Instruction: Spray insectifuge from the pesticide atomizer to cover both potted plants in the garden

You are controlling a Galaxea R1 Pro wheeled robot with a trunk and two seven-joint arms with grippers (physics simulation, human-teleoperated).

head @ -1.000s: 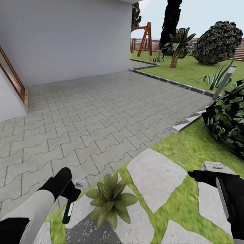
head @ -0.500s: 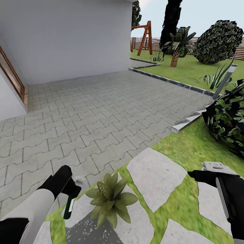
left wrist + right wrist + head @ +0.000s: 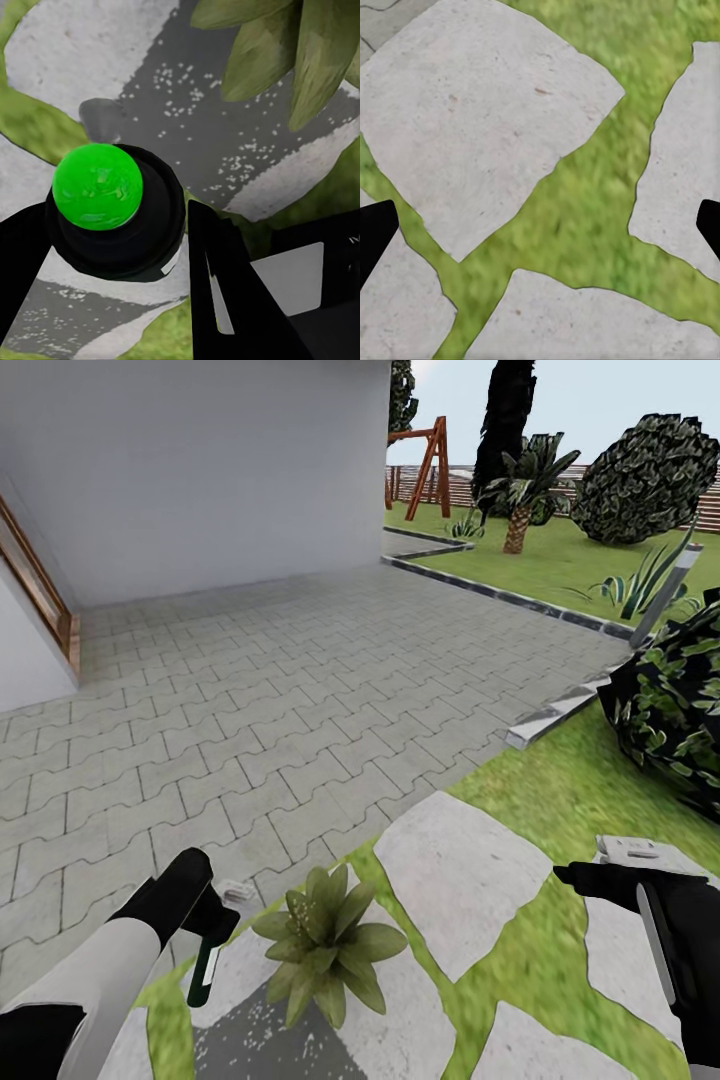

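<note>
While the spray bottle is held beside the plant, the scene is recorded as follows.

Step in hand: the spray bottle (image 3: 205,972) is already lifted; spraying of the first potted plant (image 3: 328,943) is judged to be under way, since white specks are seen on a darkened patch of the stepping stone (image 3: 262,1040) under its leaves.
Left gripper (image 3: 212,932): jaws clamped on the bottle.
Right gripper (image 3: 585,879): jaws spread wide apart, nothing held, above lawn and stones.
Bottle position: just beside the plant, on its paving side, above the stone's edge.
Bottle axis: long axis near upright, slightly tilted; which way the nozzle points cannot be told.
Next move: continued spraying is called for until the leaves are covered; then a second plant must be sought.
</note>
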